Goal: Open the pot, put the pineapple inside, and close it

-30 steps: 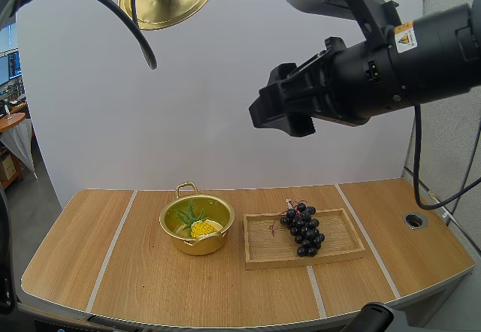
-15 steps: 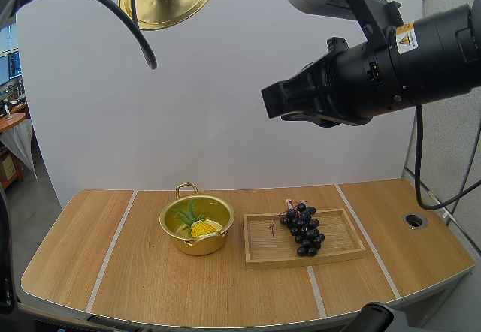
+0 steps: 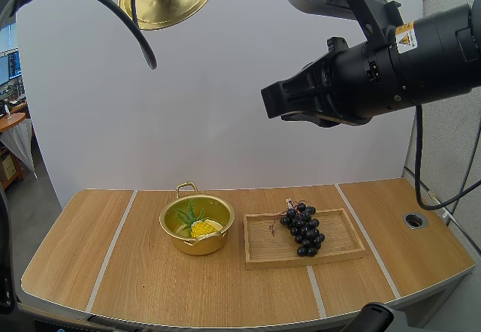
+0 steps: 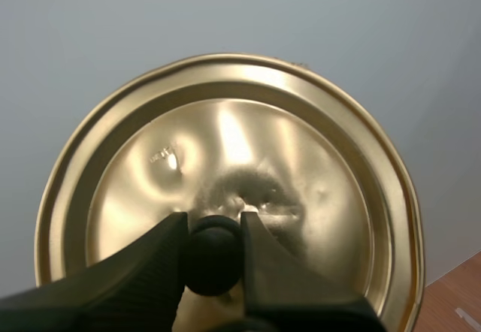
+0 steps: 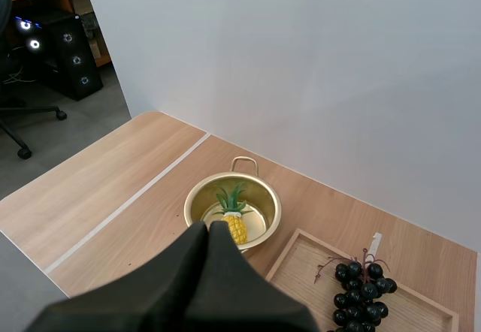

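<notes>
Your left fingers (image 4: 174, 234) are clamped on the black knob (image 4: 213, 261) of the gold lid (image 4: 248, 137), holding it high above the table (image 3: 150, 287). Your right fingers (image 5: 209, 230) lie pressed together on nothing, raised well over the open pot (image 3: 197, 246). The pineapple (image 3: 201, 227) sits inside that pot, just beside the wooden tray (image 3: 267, 253) with the grapes (image 3: 302, 229).

I count one pot (image 3: 197, 246), one lid (image 3: 169, 5), one pineapple (image 3: 201, 228), one wooden tray (image 3: 267, 246) and one bunch of grapes (image 3: 301, 229), its berries too crowded for me to number. I see one worktop (image 3: 150, 287), with one round hole (image 3: 415, 220) in it.
</notes>
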